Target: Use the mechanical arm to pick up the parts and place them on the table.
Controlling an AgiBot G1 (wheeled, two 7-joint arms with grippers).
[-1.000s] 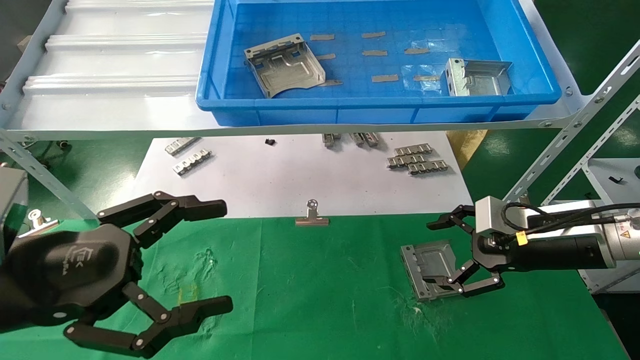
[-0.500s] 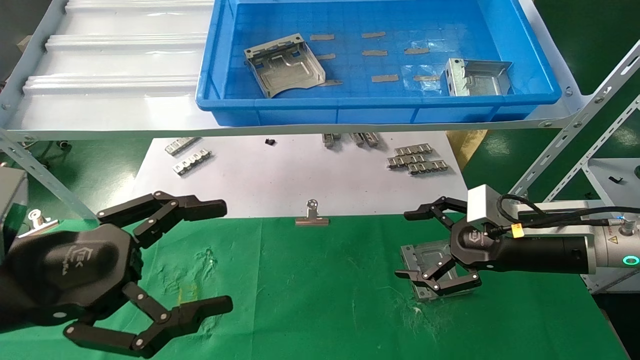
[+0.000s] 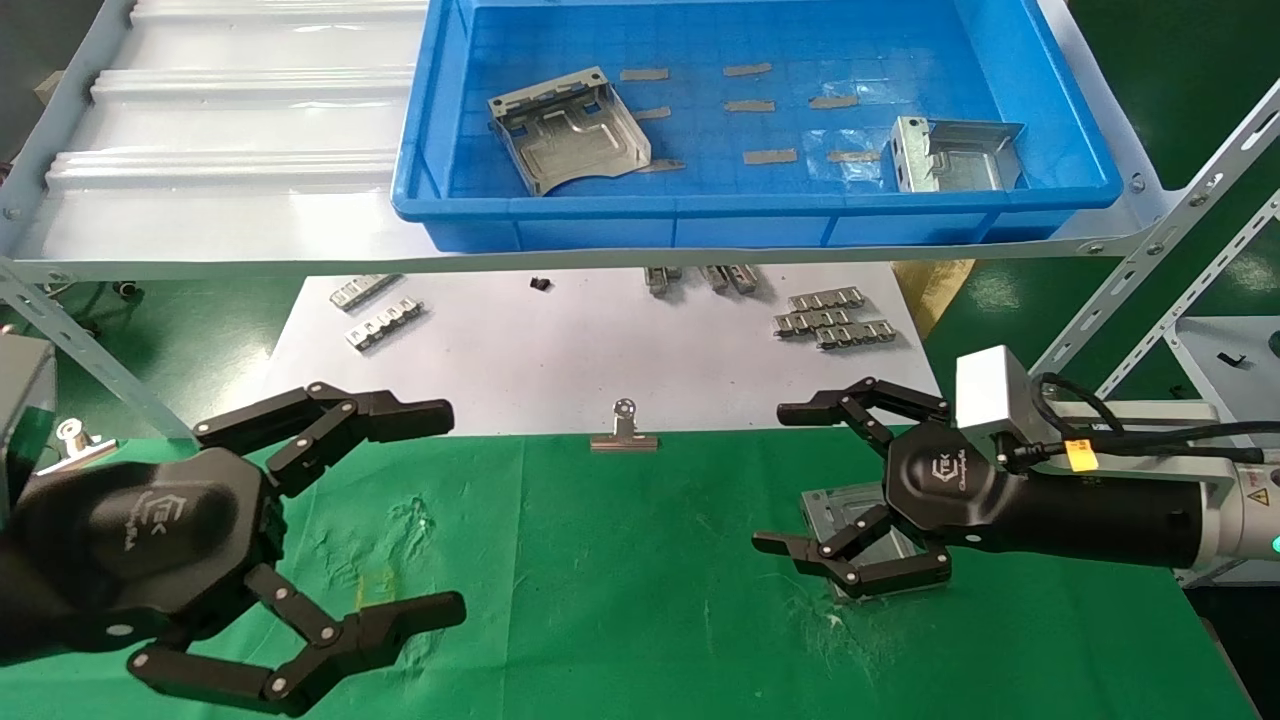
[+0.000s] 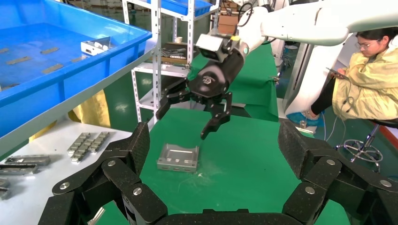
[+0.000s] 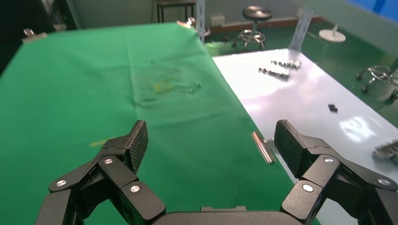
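Note:
One silver part lies on the green table at the right, partly hidden behind my right gripper. That gripper is open and empty, raised a little above the part with its fingers pointing left. The left wrist view shows the same part free on the cloth, with the right gripper above it. Two more parts lie in the blue bin on the shelf. My left gripper is open and empty over the cloth at the near left.
A silver binder clip sits at the edge of the white sheet. Ridged silver strips lie on the sheet. The grey shelf and its slanted struts overhang the back. A seated person is beyond the table.
My right gripper has opened wide, and risen and shifted left. The part stays on the cloth. The left arm has not moved.

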